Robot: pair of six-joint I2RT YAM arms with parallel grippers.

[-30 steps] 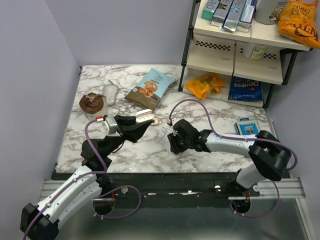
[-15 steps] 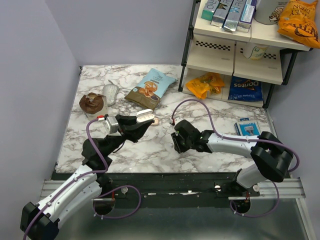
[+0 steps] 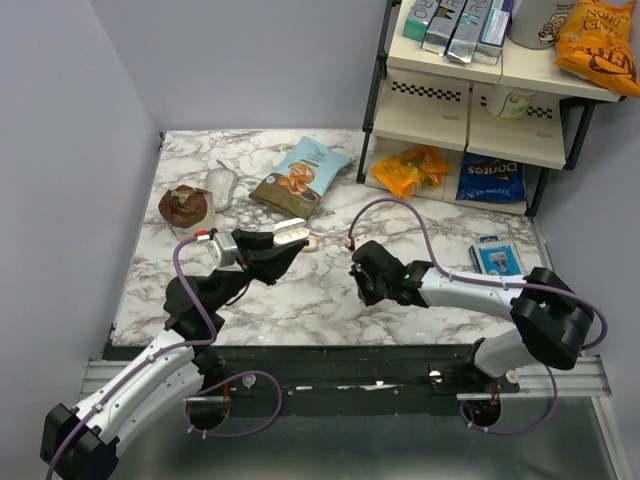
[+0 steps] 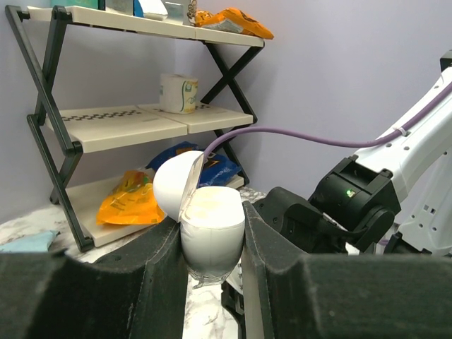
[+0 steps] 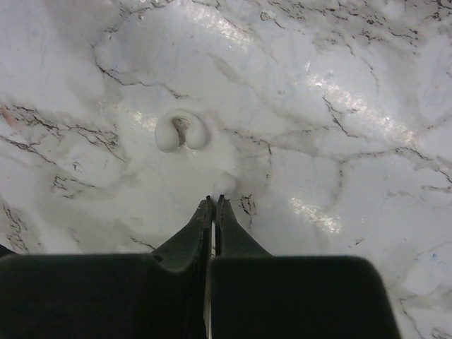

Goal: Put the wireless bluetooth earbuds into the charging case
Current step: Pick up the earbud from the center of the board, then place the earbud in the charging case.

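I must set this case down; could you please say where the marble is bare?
The marble table is bare at the front between left arm and right arm, and between the blue snack bag and black shelf rack. Crowded far left: brown muffin, grey scrubbing pad. A white earbud lies by the right gripper.

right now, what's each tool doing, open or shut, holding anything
Left tool: closed on the charging case.
Right tool: closed, empty; an earbud lies just ahead of it.
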